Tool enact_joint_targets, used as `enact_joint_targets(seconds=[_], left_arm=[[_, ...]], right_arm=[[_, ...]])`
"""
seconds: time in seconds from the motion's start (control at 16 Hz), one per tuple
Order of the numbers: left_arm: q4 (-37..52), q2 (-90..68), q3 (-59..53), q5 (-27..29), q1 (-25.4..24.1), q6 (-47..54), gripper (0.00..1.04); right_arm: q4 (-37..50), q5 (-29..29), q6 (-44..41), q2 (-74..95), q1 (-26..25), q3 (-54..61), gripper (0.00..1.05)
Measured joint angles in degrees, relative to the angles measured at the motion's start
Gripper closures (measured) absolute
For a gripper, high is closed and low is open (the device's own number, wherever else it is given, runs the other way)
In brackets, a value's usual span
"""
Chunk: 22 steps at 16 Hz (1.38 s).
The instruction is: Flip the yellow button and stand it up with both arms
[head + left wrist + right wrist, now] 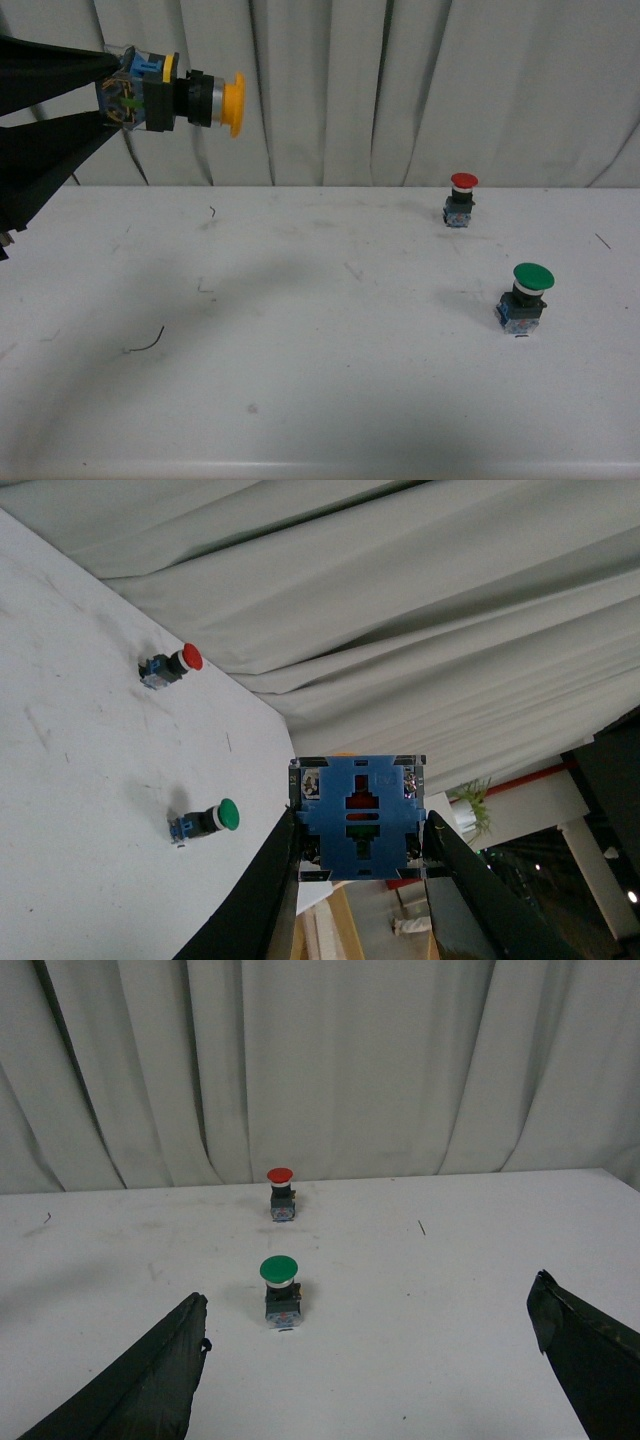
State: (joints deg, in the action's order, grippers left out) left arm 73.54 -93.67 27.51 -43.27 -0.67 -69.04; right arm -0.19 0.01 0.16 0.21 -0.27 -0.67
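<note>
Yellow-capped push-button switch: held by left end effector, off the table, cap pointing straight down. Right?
Not quite. The yellow-capped push-button switch is held by the left end effector, off the white table, but its cap points sideways, toward the robot's right, not down. The front view shows it.

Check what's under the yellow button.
Only air: the left gripper holds the yellow button sideways, well above the white table. Its fingers cover parts of the blue base.
</note>
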Motion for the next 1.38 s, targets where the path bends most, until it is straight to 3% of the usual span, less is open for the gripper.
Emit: enact_joint_targets(seconds=[0.38,0.56,0.75,0.81,0.94,1.19,1.38], left_arm=[[-0.9,-0.1,0.1,1.5,2.7,0.5,0.74],[-2.6,0.0,0.6,1.6,3.7,1.5,0.74],[-2.9,0.0,0.7,2.3,4.2,2.0,0.74],[-3.1,0.0,0.7,2.4,4.7,2.1,0.74],[-3.2,0.0,0.7,2.8,5.0,2.1,0.74],[-3.2,0.0,0.7,3.4,5.2,2.0,0.74],[-3.2,0.0,0.7,3.7,5.5,2.1,0.74]], right_arm=[[0.0,0.0,0.0,0.0,0.0,0.0,0.06],[23.9,-15.5,-5.6,20.6,-11.2,-0.2,0.06],[51.5,-17.8,-4.5,51.5,-13.2,-8.0,0.06],[60.5,-18.0,-2.3,63.5,-12.3,-14.1,0.06],[67.8,-20.0,4.4,82.2,-8.1,-25.2,0.06],[64.0,-22.9,13.8,99.7,-0.3,-43.4,0.06],[66.7,-29.6,21.6,100.7,5.7,-47.1,0.06]])
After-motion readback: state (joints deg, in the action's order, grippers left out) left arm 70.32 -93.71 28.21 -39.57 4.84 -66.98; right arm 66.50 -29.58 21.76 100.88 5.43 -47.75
